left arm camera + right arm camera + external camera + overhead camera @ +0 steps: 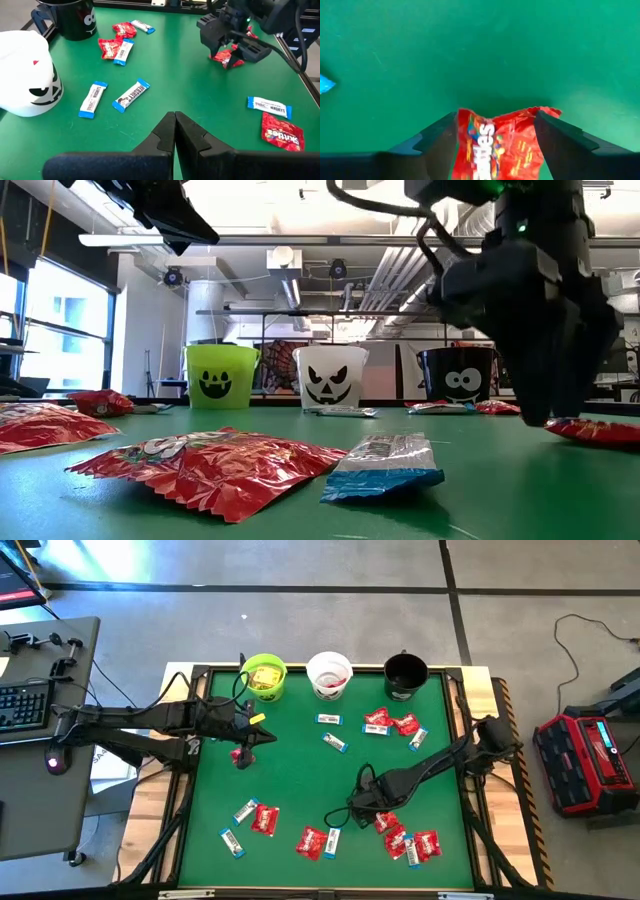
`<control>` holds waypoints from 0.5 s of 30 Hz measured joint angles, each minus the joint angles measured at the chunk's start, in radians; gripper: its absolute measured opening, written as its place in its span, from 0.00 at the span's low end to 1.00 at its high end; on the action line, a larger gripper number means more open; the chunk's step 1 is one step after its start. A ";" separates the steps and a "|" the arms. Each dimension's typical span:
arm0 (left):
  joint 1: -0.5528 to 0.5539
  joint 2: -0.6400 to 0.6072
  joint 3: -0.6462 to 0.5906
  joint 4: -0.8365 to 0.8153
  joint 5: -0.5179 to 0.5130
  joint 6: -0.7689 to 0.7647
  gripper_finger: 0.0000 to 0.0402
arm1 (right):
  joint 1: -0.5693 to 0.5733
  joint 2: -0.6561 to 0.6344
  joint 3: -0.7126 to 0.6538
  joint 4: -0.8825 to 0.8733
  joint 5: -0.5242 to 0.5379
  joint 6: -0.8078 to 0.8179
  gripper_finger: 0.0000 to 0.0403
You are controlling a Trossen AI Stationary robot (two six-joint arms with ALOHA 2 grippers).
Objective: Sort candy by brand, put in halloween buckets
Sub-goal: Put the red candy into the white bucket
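One camera looks straight down on the whole green table (300, 780). One sits low on the table, facing the three buckets (327, 377). Each wrist camera looks close past its own fingers. All share the green table.

Red packet (497, 145) between right tool's fingers runs off the right wrist frame's bottom edge, print blurred. Black bucket (70, 17) is cropped at the left wrist frame's top. Its contents are unreadable from above.

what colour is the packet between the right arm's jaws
Red, with colourful printed lettering; the packet lies between the open right gripper jaws, best seen in the right wrist view.
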 joint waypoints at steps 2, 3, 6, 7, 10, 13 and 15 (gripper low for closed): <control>0.000 0.000 0.000 0.000 0.000 0.000 0.00 | 0.000 0.009 0.000 0.007 -0.002 0.001 0.59; 0.000 0.000 0.000 0.000 0.000 0.000 0.00 | 0.000 0.010 0.000 0.008 -0.002 0.001 0.57; 0.000 0.000 0.000 0.000 0.000 0.000 0.00 | 0.000 0.010 0.000 0.011 -0.002 -0.009 0.48; 0.000 0.000 0.000 0.000 0.000 0.000 0.00 | 0.000 0.010 0.000 0.010 -0.002 -0.015 0.43; 0.000 0.000 0.000 0.000 0.000 0.000 0.00 | 0.000 0.010 0.000 0.011 -0.002 -0.039 0.27; 0.000 0.000 0.000 0.000 0.000 0.000 0.00 | 0.000 0.010 0.000 0.011 -0.001 -0.053 0.10; 0.000 0.000 0.000 0.000 0.000 0.000 0.00 | 0.000 0.010 0.000 0.011 -0.002 -0.067 0.03</control>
